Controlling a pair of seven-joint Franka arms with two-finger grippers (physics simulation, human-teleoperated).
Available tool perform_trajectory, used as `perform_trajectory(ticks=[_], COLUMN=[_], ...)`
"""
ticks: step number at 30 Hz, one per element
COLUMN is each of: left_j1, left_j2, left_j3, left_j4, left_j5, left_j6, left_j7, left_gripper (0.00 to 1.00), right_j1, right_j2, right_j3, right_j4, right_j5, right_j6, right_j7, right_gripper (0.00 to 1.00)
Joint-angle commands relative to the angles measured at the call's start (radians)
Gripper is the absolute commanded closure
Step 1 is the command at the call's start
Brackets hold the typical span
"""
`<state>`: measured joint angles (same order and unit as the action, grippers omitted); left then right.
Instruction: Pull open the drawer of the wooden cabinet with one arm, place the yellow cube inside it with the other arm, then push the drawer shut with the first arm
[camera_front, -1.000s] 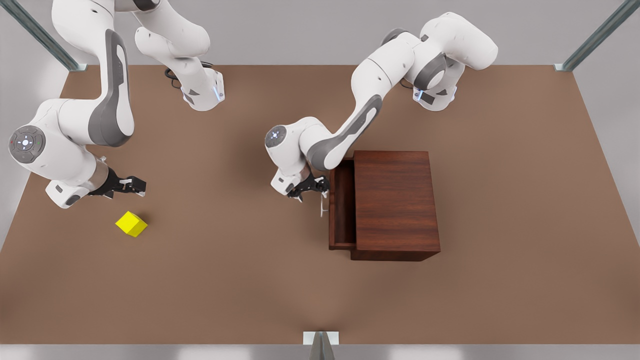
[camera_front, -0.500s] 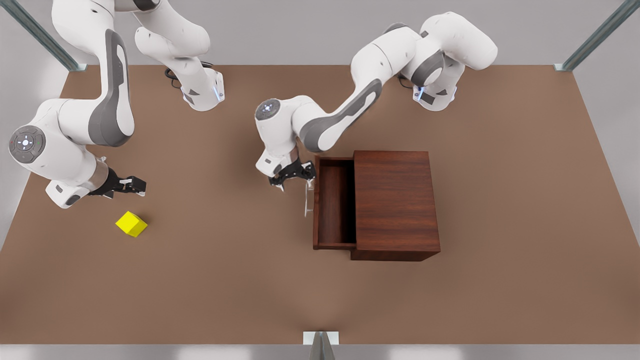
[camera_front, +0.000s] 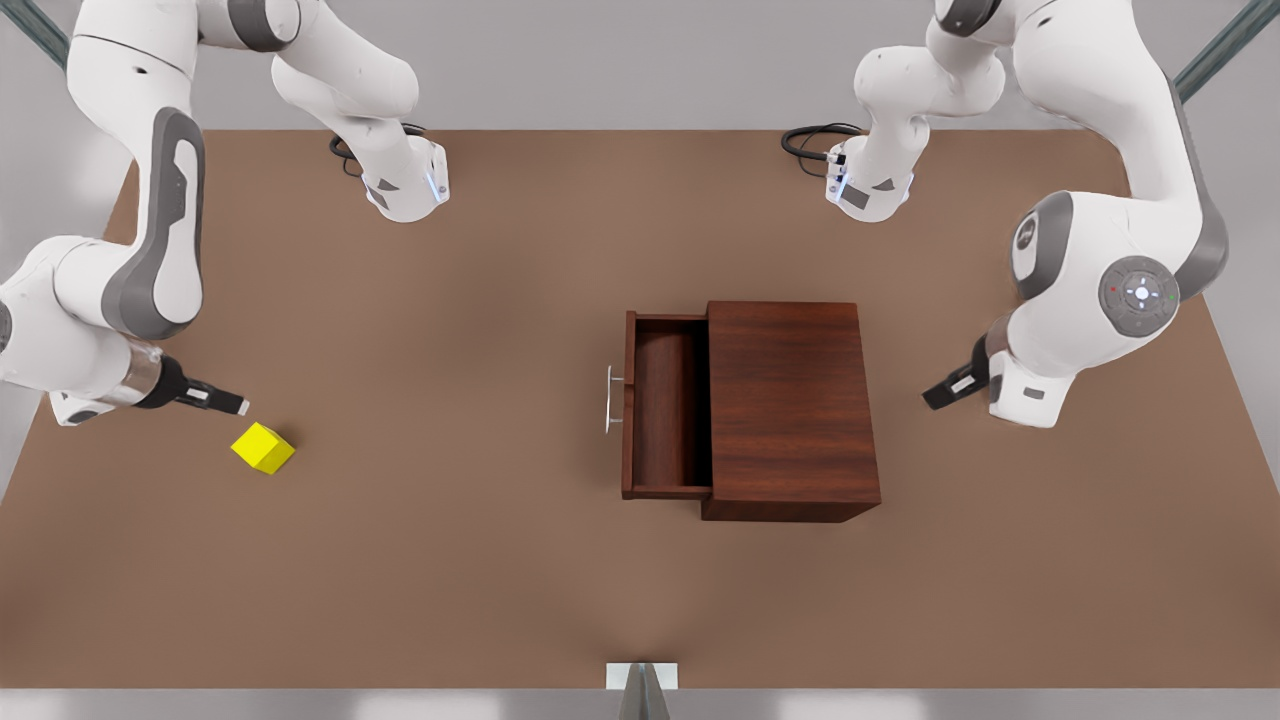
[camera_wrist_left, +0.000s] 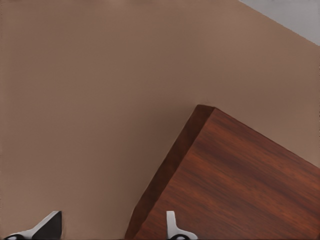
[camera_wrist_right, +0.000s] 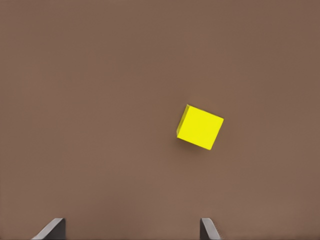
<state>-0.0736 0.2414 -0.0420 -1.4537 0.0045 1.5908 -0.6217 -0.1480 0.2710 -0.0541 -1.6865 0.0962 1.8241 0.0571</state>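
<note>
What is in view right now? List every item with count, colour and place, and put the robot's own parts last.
wooden cabinet: one, dark reddish-brown, on the table, toward the front view's right of centre.
drawer: one, same reddish-brown, pulled out of the cabinet toward the front view's left, nothing inside it.
handle: one, thin silver bar, on the drawer's front.
yellow cube: one, bright yellow, on the table at the front view's left, apart from the cabinet.
table: one, brown, under everything.
right gripper: one, black, open, just above the cube at the front view's left, not touching it.
left gripper: one, black, open, beside the cabinet's closed end at the front view's right, holding nothing.
</note>
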Motion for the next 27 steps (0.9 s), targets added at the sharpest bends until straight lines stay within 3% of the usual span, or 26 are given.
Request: perform_trajectory(ticks=[1,8,9,11,13,15,20,23,27], left_j1=[0.009,0.021,0.021,0.023,0.026,0.034,0.018,0.043,0.123], left_j2=[-0.005,-0.016,-0.036,-0.180,-0.142,-0.054,-0.050,-0.016,-0.028], left_j3=[0.011,0.017,0.016,0.040,0.051,0.050,0.039,0.048,0.071], left_j4=[0.009,0.043,0.009,-0.229,-0.148,0.006,-0.004,0.001,-0.007], left_j5=[0.058,0.035,0.028,0.022,-0.015,-0.034,-0.031,-0.021,-0.086], left_j6=[0.023,-0.058,-0.052,0.135,0.130,0.001,0.008,0.031,-0.132], left_j7=[0.620,0.603,0.603,0.619,0.636,0.625,0.628,0.665,0.643], left_gripper=[0.00,0.00,0.00,0.00,0.00,0.00,0.00,0.00,0.00], right_j1=[0.002,-0.039,-0.044,-0.065,-0.105,-0.097,-0.097,-0.107,-0.108], right_j2=[0.028,0.131,0.143,0.206,0.238,0.289,0.396,0.353,0.321], right_j3=[0.002,-0.018,-0.023,-0.024,-0.017,-0.009,-0.013,-0.012,-0.012], right_j4=[-0.004,0.019,0.042,0.128,0.154,0.177,0.222,0.021,-0.055], right_j5=[0.016,-0.021,-0.021,-0.021,-0.027,-0.026,-0.021,-0.019,-0.019], right_j6=[0.095,0.185,0.187,0.185,0.185,0.188,0.237,0.441,0.486], right_j7=[0.214,0.251,0.257,0.259,0.280,0.294,0.302,0.290,0.290], right_gripper=[0.00,0.00,0.00,0.00,0.00,0.00,0.00,0.00,0.00])
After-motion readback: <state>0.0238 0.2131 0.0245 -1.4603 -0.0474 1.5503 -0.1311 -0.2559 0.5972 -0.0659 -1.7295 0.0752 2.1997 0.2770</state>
